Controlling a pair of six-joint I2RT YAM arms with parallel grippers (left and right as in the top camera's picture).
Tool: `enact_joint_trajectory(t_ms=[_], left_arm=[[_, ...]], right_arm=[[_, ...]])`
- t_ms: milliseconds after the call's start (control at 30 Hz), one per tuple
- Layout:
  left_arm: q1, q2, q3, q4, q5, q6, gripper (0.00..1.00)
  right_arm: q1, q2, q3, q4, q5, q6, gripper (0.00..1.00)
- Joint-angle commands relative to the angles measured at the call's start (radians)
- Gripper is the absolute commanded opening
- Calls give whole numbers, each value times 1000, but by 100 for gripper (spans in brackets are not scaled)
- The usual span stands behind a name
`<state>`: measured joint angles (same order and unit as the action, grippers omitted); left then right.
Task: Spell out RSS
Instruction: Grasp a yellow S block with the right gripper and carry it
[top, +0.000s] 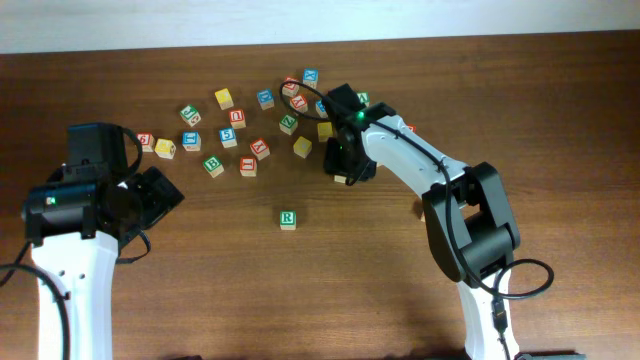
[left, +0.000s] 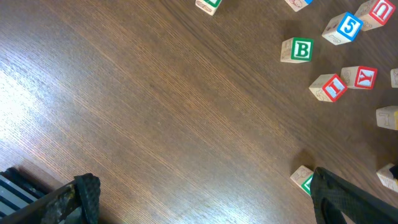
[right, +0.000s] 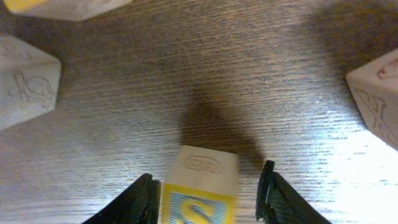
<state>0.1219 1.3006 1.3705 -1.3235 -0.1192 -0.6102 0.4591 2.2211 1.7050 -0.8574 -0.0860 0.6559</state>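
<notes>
Wooden cube with a yellow S on a yellow-framed face (right: 200, 186) sits at the bottom centre of the right wrist view, between the two black fingers of the right gripper (right: 207, 185). The jaws stand a little wider than the cube: the finger on the frame's left looks to be touching or almost touching it, while a strip of table shows between the cube and the finger on the frame's right. I cannot tell whether the cube rests on the wood or is raised off it.

In the overhead view this gripper (top: 345, 160) is right of centre in the upper half of the frame, at the lower right edge of a scatter of coloured letter blocks (top: 250, 130). A pale block edge (top: 343, 179) peeks out just below it.

A wooden cube with a green R (top: 288, 219) lies alone near the centre of the dark brown wooden table (top: 300, 290), well apart from the scatter and below it.

The left gripper (top: 150, 195) is at the left of the overhead frame, beside the scatter's left end. In its own wrist view the left gripper (left: 205, 199) is spread wide with nothing between its fingers, one in each lower corner. A green B block (left: 296, 50) and a blue 5 block (left: 341, 28) lie at the upper right of that view.
</notes>
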Motion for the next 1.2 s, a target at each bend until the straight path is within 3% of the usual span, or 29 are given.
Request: enact_joint_trajectory(t_ms=[0,100,433,567,667,833,1033,1167], left_arm=[[4,-4,3,2,-1,0,99],[4,-4,3,2,-1,0,99],[4,-4,3,2,-1,0,99],[4,-4,3,2,-1,0,99],[4,-4,3,2,-1,0,99],[4,-4,3,2,-1,0,99],[4,-4,3,2,-1,0,99],[4,-4,3,2,-1,0,99]], right_arm=[[0,13,-11,2,20,-68,34],[0,13,-12,-2,20,-69,20],[0,-68,19,-177,4,-84,20],[8,-250,54,-412,-104,-161,18],[89,-288,48,-521,-119,-215,18],[240,-283,-124,-223,-13,-64,19],[243,-283,-384,158,-5,-11,22],[243,-283,-394,211,20,17,24]])
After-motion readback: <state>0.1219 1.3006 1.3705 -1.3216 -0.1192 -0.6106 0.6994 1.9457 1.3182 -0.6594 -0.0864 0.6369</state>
